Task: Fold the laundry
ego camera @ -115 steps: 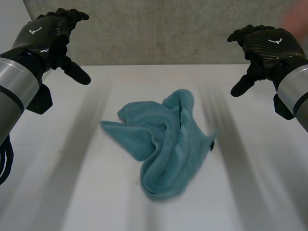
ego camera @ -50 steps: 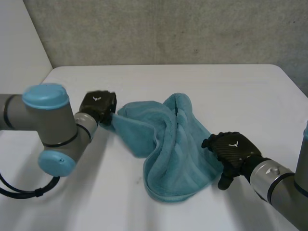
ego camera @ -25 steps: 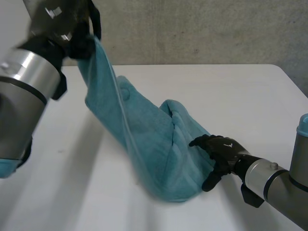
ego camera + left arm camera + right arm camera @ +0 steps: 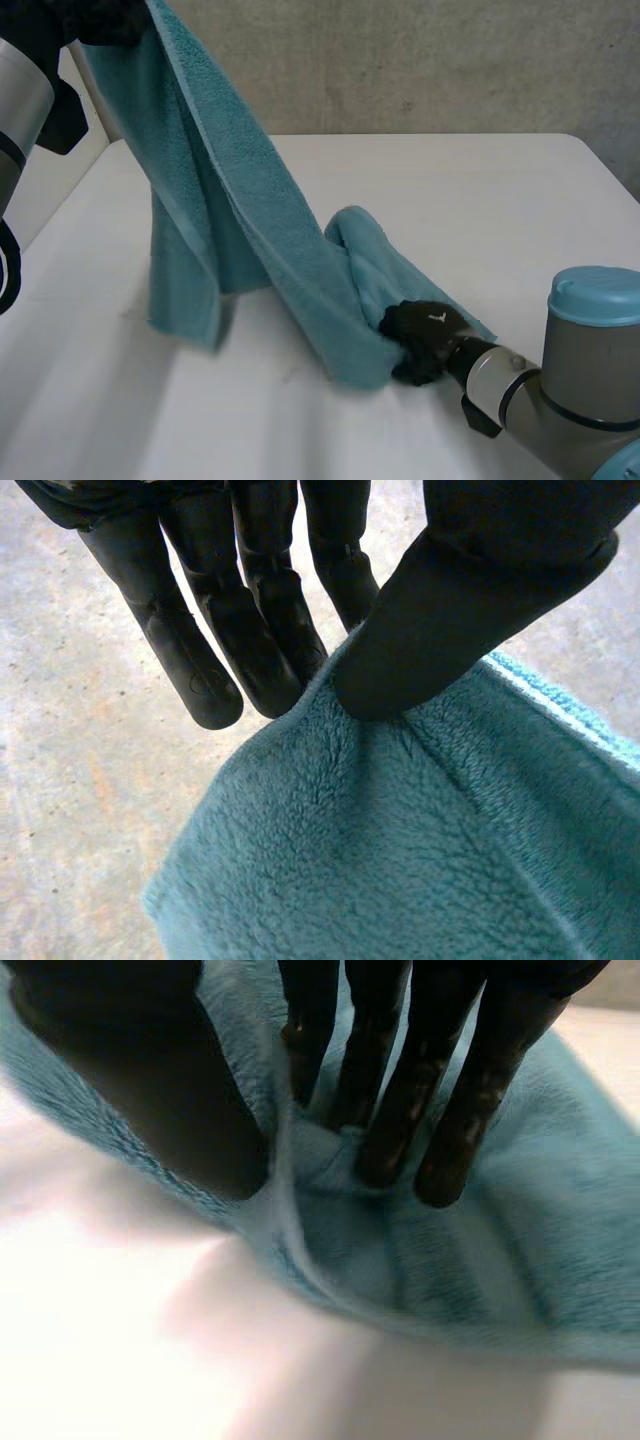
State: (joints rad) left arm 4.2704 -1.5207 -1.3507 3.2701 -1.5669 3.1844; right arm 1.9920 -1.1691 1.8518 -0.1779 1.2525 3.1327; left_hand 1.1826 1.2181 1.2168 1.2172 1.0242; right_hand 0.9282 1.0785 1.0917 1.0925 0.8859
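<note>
Towel [image 4: 240,210] ran as one long teal band from the left hand [image 4: 105,22], held high above the table [image 4: 500,190], slanting down to the right hand [image 4: 425,338], which sat low on the table. In the left wrist view the left hand [image 4: 250,630] pinched the towel [image 4: 400,860] at its edge. The thumb pressed the pile against the straight fingers, and the cloth fell away below the fingertips. A loose flap hung straight down beneath that hand; whether its lower edge touched the table could not be told. In the right wrist view the right hand [image 4: 150,1090] was clamped on the towel [image 4: 560,1220] too. A ridge of hem was caught between thumb and fingers, whose tips dug into the bunched cloth. A rumpled hump of towel lay just beside that hand, on the side toward the left hand.

The long axis lay along the line from one hand to the other, with the high end at the left and the low end at the right. By the look of it the towel was at the opening-out step, not yet folded, so the task was at an early stage. The coming move probably turned on drawing the hands apart along that axis until the band went taut and the hump pulled flat. The right hand was nearer the hump. The left hand bore the hanging weight, and its thin pinch looked the likelier to slip.
</note>
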